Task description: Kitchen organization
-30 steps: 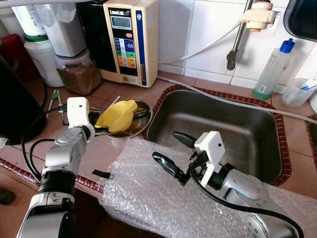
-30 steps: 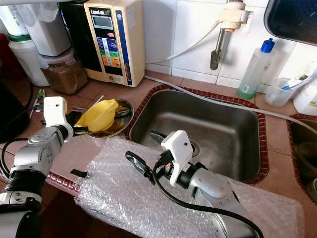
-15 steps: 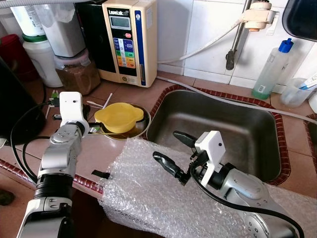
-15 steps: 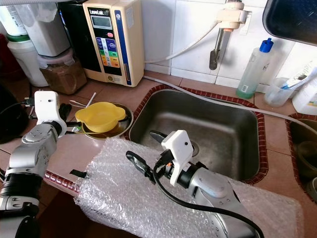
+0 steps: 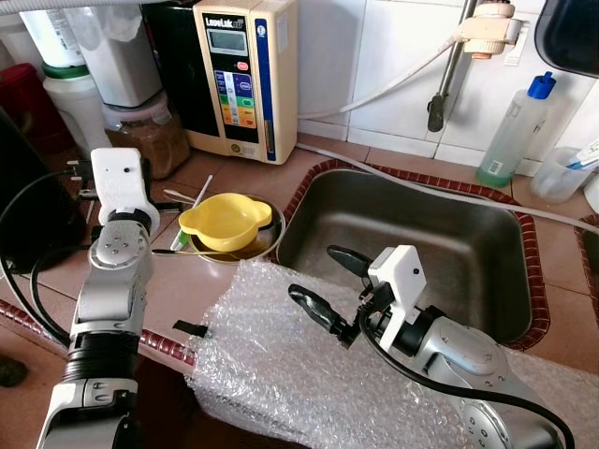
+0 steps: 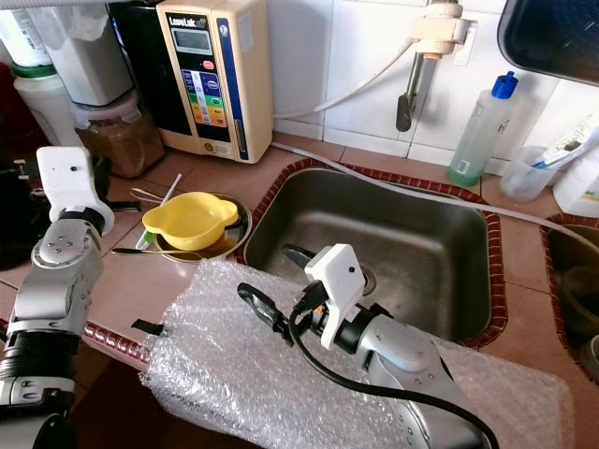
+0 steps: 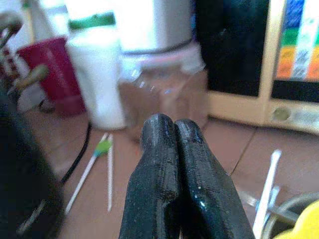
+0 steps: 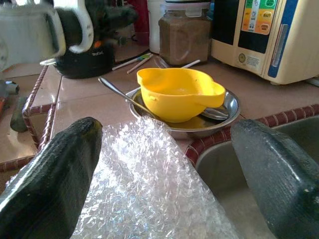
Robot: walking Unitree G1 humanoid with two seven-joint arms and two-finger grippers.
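Note:
A yellow bowl (image 5: 225,220) sits upright in a shallow steel plate (image 5: 269,238), left of the sink (image 5: 421,243). A spoon (image 8: 117,94) lies in the plate beside the bowl. My left arm (image 5: 120,187) is raised to the left of the plate. Its gripper (image 7: 172,124) is shut on nothing and points toward a jar of brown powder (image 7: 164,94). My right gripper (image 5: 316,276) is open above a sheet of bubble wrap (image 5: 281,360) that hangs over the counter's front edge. It faces the bowl, a short way off.
A cream water machine (image 5: 245,75), a white jug (image 5: 80,112) and the brown jar (image 5: 145,140) line the back wall. A black appliance (image 5: 28,206) stands far left with cables. A tap (image 5: 449,75) and a blue-capped bottle (image 5: 515,131) are behind the sink.
The yellow bowl went from tilted in my left gripper to upright in the plate. My left gripper let go of it, shut, and drew back up and left. The right arm held still.

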